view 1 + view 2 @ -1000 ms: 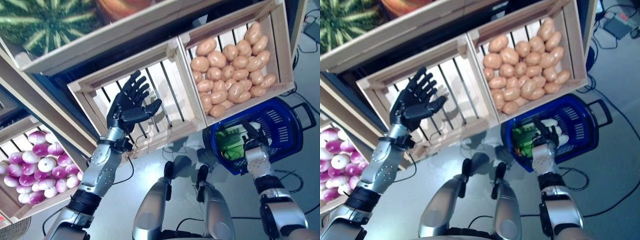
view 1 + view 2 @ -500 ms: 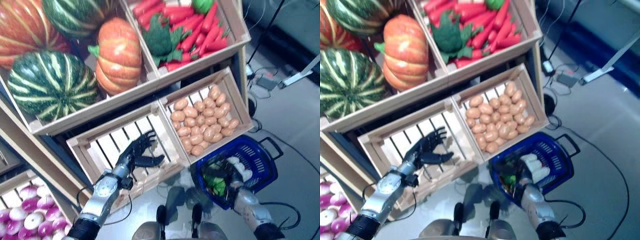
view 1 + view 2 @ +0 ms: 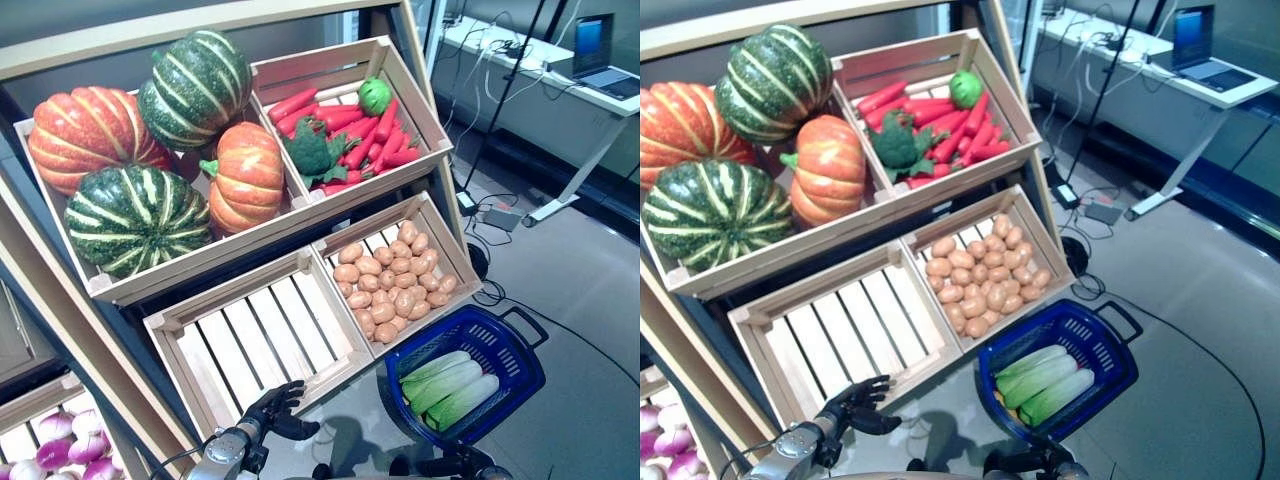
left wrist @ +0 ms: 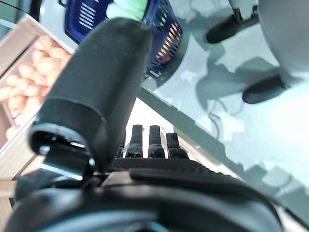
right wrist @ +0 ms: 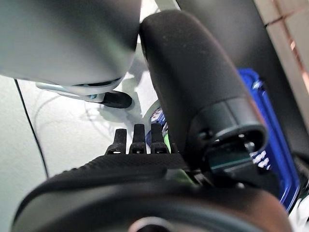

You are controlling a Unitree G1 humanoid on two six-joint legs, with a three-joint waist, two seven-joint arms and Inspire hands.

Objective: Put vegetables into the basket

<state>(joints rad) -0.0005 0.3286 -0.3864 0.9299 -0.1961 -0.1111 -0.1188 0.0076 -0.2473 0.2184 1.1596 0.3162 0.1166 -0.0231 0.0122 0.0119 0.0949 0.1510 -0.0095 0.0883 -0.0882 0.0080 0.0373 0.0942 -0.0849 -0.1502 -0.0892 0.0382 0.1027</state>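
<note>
A blue basket (image 3: 521,352) stands on the floor below the potato crate and holds pale green leafy vegetables (image 3: 448,386). My left hand (image 3: 268,412) hangs low in front of the empty slatted crate (image 3: 262,338), with relaxed fingers (image 4: 148,140) and nothing in it. My right hand (image 3: 455,465) shows only at the bottom edge, just short of the basket's near rim. Its fingers (image 5: 137,140) are straight and hold nothing. The basket (image 5: 271,145) lies past them.
The wooden stand holds potatoes (image 3: 395,290), red carrots with broccoli (image 3: 345,130), and striped pumpkins (image 3: 150,160) on the upper shelf. Purple onions (image 3: 60,440) lie at the lower left. A desk with a laptop (image 3: 600,40) and floor cables stand at the right.
The camera has tilted up, bringing the upper shelf into view. My left hand has dropped from the empty crate to its front edge. My right hand has drawn back from the basket.
</note>
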